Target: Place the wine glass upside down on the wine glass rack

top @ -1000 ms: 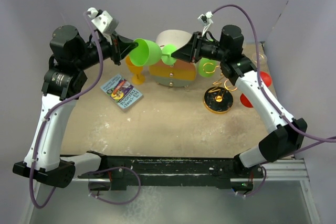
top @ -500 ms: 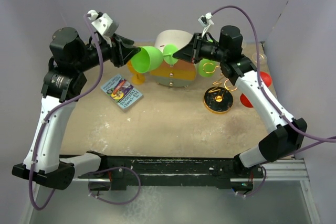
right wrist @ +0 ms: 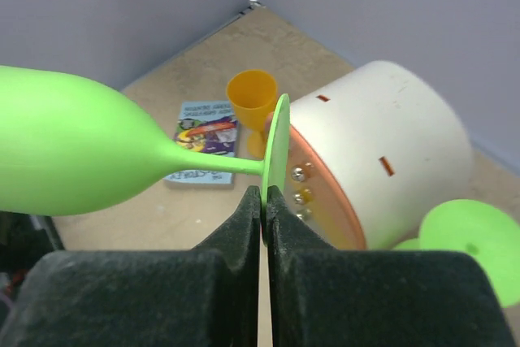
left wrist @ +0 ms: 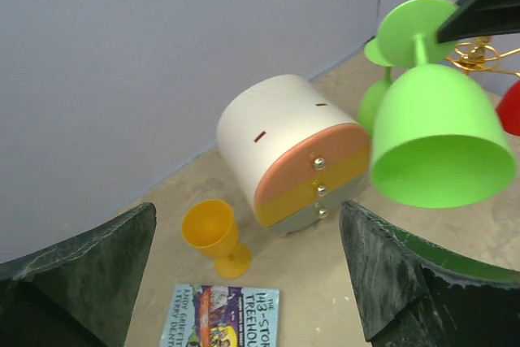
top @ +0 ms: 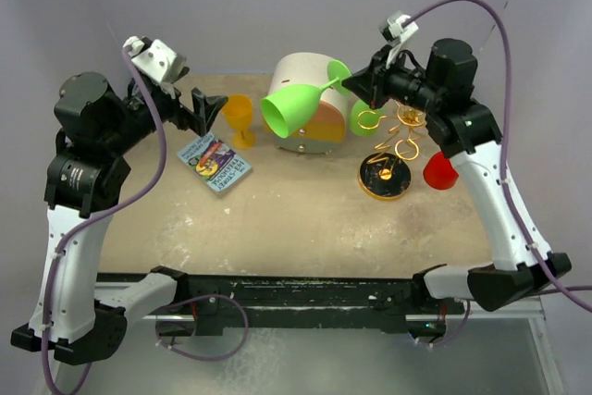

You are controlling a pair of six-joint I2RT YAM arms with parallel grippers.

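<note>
My right gripper is shut on the edge of the flat foot of the green wine glass. The glass hangs in the air in front of the drawer box, lying nearly sideways with its open bowl facing left and down. The gold wire wine glass rack stands on its round black-and-gold base, just right of and below the glass foot. My left gripper is wide open and holds nothing, well left of the bowl.
Under the held glass sits a round white drawer box. An orange cup and a book lie left. Another green glass and a red one flank the rack.
My left gripper opened, let go of the green bowl and drew back to the left. My right gripper closed on the foot and carried the glass right, its bowl tipping downward.
</note>
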